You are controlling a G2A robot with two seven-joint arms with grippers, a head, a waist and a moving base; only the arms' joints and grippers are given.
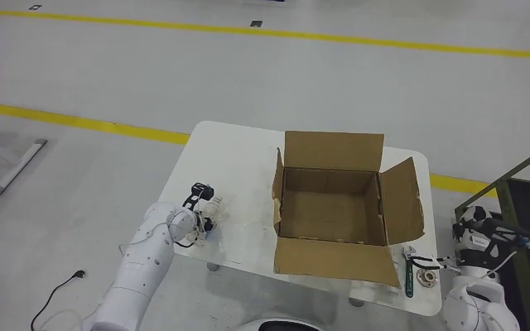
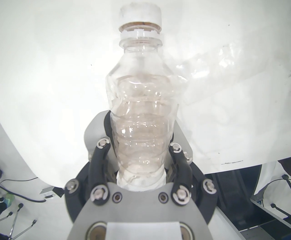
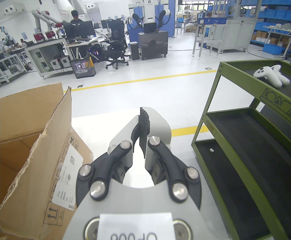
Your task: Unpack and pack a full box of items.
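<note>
The left claw [image 2: 141, 134] pinches a clear plastic bottle [image 2: 141, 91] low on its ribbed body, one finger on each side. The bottle's base is tucked against the palm and mostly hidden. Its long axis runs along the fingers, with the white cap [image 2: 140, 14] pointing away from the wrist. The white bench [image 2: 45, 68] lies behind the bottle, but I cannot tell whether the two touch. From the top view, this claw [image 1: 204, 208] and bottle [image 1: 217, 207] sit over the bench's [image 1: 232, 157] left side, well apart from the open cardboard box [image 1: 335, 207], whose flaps are spread. The bottle is too small there to tell its heading. The right claw [image 3: 142, 127] has its pads pressed together on nothing, just beside the box [image 3: 34, 127], whose side carries a white label [image 3: 66, 179]. A green cart [image 3: 227, 113] stands on the claw's other side, cut off at the frame edge, with a white game controller [image 3: 271, 73] on its upper shelf. Near the bench's front right corner lie a small ring-shaped thing [image 1: 427, 278] and a slim dark thing [image 1: 408, 283], both hard to make out.
</note>
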